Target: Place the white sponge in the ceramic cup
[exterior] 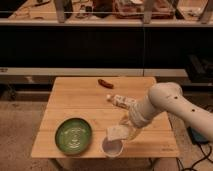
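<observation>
The white sponge (117,133) is an off-white block held just above the ceramic cup (112,148), a small round white cup near the table's front edge. My gripper (123,128) is at the end of the white arm that reaches in from the right, and it is shut on the sponge. The sponge hangs tilted over the cup's far rim and hides part of it.
A green round plate (74,135) lies left of the cup. A white printed bottle (119,101) lies behind the arm at mid-table. A small red-brown object (105,83) lies near the far edge of the wooden table (75,102). Dark shelving stands behind.
</observation>
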Action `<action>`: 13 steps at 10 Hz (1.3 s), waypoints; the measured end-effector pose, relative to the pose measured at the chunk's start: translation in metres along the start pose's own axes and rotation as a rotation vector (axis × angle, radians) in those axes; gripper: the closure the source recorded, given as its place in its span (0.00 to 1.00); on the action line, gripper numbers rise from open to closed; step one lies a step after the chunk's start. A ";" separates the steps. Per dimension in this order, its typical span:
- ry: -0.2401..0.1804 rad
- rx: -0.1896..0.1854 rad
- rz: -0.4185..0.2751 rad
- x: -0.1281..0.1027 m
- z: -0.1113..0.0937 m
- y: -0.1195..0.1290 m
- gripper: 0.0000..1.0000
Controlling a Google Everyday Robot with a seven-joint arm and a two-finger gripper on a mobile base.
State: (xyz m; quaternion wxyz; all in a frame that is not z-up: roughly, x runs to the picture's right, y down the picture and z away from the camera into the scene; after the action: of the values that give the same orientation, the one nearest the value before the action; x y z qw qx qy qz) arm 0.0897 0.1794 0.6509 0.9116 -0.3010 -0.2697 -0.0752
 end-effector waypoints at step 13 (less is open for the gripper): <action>-0.017 -0.032 -0.045 -0.028 0.034 0.017 0.39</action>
State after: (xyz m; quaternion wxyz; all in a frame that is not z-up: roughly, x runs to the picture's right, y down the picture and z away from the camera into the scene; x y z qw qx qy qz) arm 0.0558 0.2118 0.6499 0.9025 -0.3100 -0.2828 -0.0973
